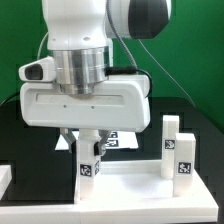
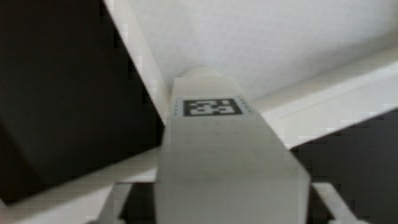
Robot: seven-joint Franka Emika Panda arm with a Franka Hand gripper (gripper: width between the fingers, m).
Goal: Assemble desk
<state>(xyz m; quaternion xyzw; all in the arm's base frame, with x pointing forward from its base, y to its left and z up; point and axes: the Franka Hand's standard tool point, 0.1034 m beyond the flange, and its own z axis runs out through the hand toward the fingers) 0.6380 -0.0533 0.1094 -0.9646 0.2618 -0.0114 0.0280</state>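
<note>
A: Tool (image 1: 88,146) status?
B: Above the desk top panel (image 1: 130,185), fingers either side of a leg post (image 1: 90,158) w/ tag. Closed or not: closed on the post.
A: Other parts?
B: 2nd leg post (image 1: 176,150) upright on panel, toward exterior view's right of tool. Panel flat on black table (image 1: 25,140).

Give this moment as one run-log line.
phase: grasping leg | pincer: around leg post, closed on it | second leg post: upright at exterior view's right | top panel: below

Green backdrop (image 1: 190,70), black tabletop (image 1: 15,140).
</note>
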